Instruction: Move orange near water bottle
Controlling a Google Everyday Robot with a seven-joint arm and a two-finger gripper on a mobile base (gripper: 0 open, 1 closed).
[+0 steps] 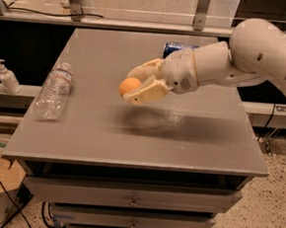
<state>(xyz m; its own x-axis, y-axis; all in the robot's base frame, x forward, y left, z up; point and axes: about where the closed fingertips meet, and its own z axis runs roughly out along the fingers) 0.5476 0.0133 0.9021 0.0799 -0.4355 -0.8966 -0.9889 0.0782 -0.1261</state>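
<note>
A grey table point(130, 149) with drawers point(134, 197) under its top fills the view. The white robot arm point(266, 51) reaches in from the right, above the tabletop. The water bottle point(54, 90) lies on its side near the table's left edge. The gripper point(131, 88) hangs over the middle of the table, its fingers clamped on the orange point(129, 85), which is held off the surface and well apart from the bottle. A blue soda can point(175, 47) lies at the back, partly hidden by the arm. A small white pump dispenser point(7, 77) stands on a ledge to the table's left.
</note>
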